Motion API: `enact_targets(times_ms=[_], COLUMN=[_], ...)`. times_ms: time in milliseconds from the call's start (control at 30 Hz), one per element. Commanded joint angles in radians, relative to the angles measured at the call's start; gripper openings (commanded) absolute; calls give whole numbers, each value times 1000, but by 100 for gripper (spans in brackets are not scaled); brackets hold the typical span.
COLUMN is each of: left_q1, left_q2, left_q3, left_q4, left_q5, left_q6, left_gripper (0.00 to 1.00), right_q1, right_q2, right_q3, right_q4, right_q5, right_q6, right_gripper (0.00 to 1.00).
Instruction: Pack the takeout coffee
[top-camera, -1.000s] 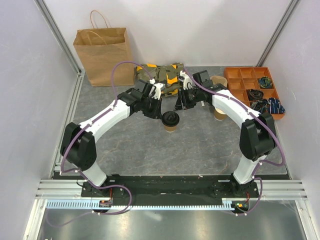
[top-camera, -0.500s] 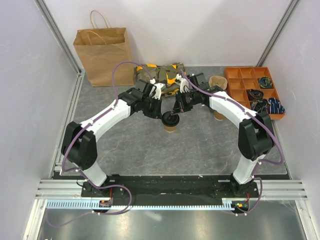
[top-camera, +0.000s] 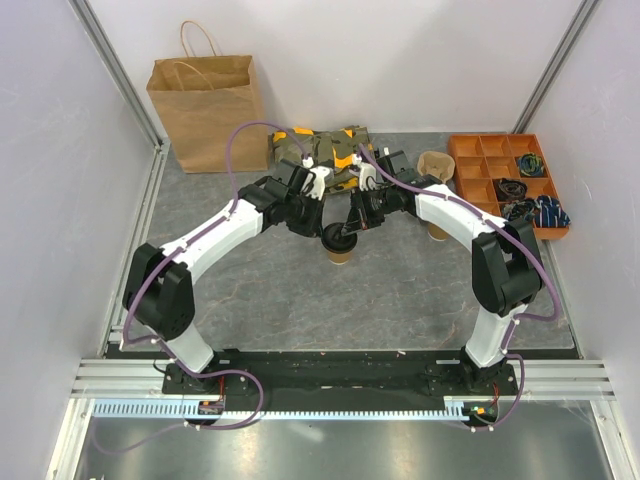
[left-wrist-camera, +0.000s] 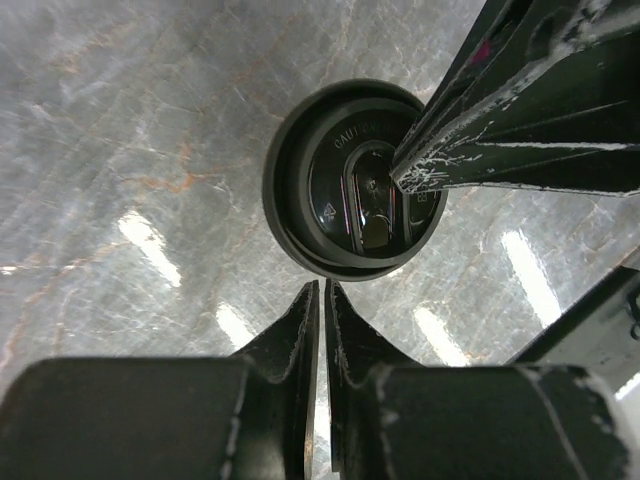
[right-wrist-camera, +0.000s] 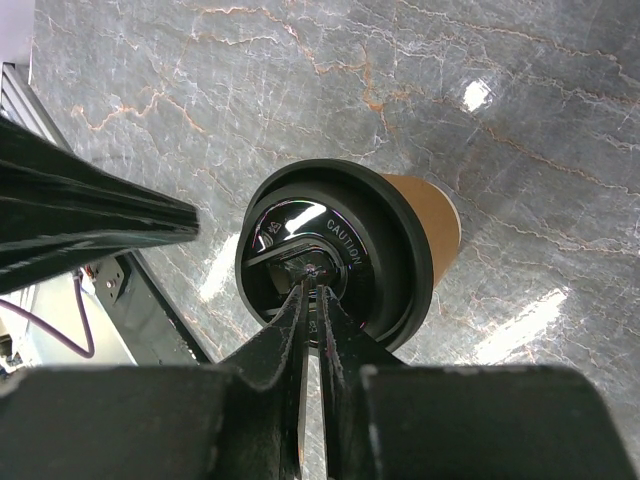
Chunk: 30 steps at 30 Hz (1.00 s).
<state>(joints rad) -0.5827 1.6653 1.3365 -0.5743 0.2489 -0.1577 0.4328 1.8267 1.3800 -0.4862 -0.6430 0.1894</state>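
As the right gripper (right-wrist-camera: 314, 285) has moved in from where it hung a second ago, jaws narrowed to a slit atop the one takeout coffee (top-camera: 341, 246) at mid-table (top-camera: 400, 290), the left gripper (left-wrist-camera: 321, 292), nearly closed and empty, is hovering just beside it; one paper bag (top-camera: 208, 112) is standing rear left.

Camouflage-patterned cloth (top-camera: 322, 145) lay at the far edge of the grey marbled table (top-camera: 400, 290), lidless brown cup (top-camera: 436, 163) stood between it and an orange compartment tray (top-camera: 472, 152), dark oddments filled the tray's right-hand compartments.
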Motion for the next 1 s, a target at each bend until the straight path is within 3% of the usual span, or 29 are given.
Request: enact_targets(times_ms=[0,567,767,967], left_q1=[-5,-5,3,7], left_q2=[-61,109,45,-38], left_q3=[62,-125,-137,-48], left_q4=[24,105,102,73], left_q5=[-40,21,12,23], left_q6=[52,0,7,24], left_gripper=[11,7,7,7], right_q1=[3,1,3,1], right_q2=[8,19,16,6], right_q3=[-7,-22,-29,-25], right_q4=[6,1,1,0], right_q5=[19,32,32,29], right_q6=[-7,-15,-19,-19], right_gripper=[13,12,12,12])
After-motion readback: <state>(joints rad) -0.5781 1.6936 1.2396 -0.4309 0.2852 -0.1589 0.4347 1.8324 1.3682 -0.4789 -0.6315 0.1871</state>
